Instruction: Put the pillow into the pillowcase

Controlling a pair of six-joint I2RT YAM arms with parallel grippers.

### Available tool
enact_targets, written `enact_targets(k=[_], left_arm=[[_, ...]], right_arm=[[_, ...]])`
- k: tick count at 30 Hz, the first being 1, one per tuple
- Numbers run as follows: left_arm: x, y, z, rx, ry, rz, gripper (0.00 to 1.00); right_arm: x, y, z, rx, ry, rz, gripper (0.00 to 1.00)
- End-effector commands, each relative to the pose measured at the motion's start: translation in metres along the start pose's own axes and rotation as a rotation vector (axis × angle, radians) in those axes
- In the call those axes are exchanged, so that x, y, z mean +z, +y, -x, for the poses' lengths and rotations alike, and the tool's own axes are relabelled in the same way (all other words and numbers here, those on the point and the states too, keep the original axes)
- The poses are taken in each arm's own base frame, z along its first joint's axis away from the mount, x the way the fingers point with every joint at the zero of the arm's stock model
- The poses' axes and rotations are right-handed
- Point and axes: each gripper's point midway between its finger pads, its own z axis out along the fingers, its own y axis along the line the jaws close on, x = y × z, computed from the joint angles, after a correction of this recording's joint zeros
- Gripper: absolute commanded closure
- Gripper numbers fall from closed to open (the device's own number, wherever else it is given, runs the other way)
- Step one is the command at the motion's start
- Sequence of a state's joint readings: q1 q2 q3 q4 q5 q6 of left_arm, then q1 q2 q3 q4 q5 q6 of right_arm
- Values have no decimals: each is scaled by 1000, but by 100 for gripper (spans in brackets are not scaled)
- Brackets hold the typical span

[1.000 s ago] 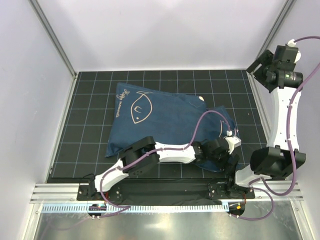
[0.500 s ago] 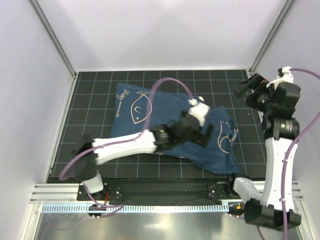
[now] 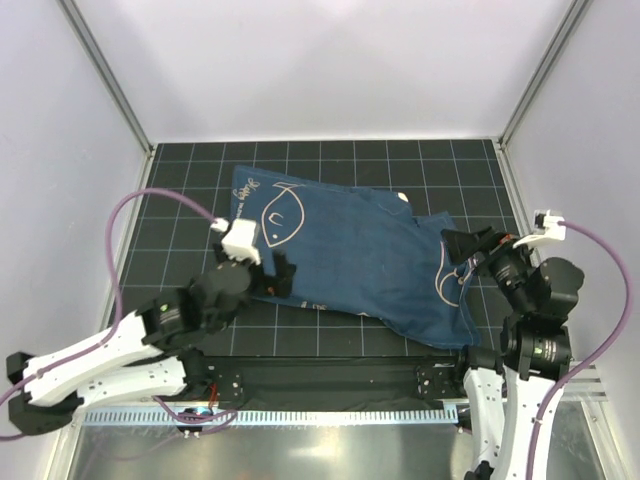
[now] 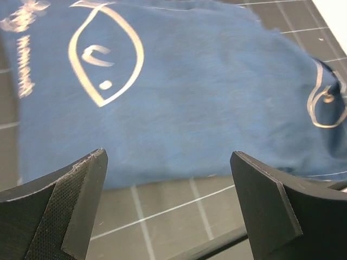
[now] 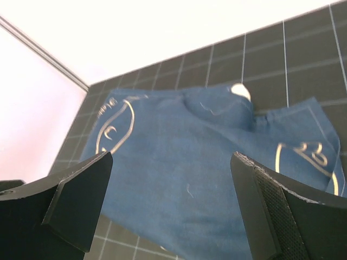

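The navy-blue pillowcase [image 3: 350, 250] with white fish drawings lies plump on the black grid mat. It also shows in the left wrist view [image 4: 179, 92] and the right wrist view [image 5: 206, 162]. The pillow is hidden inside it, except for a small white bit [image 3: 403, 196] at the case's far edge, also in the right wrist view [image 5: 240, 90]. My left gripper [image 3: 278, 280] is open and empty just off the case's near left edge. My right gripper [image 3: 458, 255] is open and empty over the case's right end. Open jaws frame both wrist views.
The black grid mat [image 3: 170, 290] is fenced by grey walls on the left, back and right. An aluminium rail [image 3: 330, 385] and both arm bases run along the near edge. The left arm lies low across the near left corner.
The left arm has swung back from the middle of the case to its near left edge. The right arm has come down from the far right corner to the case's right end.
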State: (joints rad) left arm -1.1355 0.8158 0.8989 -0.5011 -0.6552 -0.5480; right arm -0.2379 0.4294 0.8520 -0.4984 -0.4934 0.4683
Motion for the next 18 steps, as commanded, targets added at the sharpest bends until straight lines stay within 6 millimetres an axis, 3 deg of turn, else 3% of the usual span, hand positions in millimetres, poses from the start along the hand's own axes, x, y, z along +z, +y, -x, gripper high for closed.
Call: enact_targets(k=[1,7,12,15,18], left_arm=[[-9,37,-19,-8,-9,99,0],[-24,58,-33,-47,-21,107,0],[-22,83,-56,-58,-58,167,0],[-24,73,-59,-68,-60,88,0],[-28,77,-54,-106,-98,79,0]], right_arm=[[0,-14,-30,18,73,-22,2],[-11,-30,-53,10,68,-77,2],[-14,-30,-53,2,43,-77,2],[-13,-32,-55,8,64,-80,2],[-7,-33,-60,20,89,-66,2]])
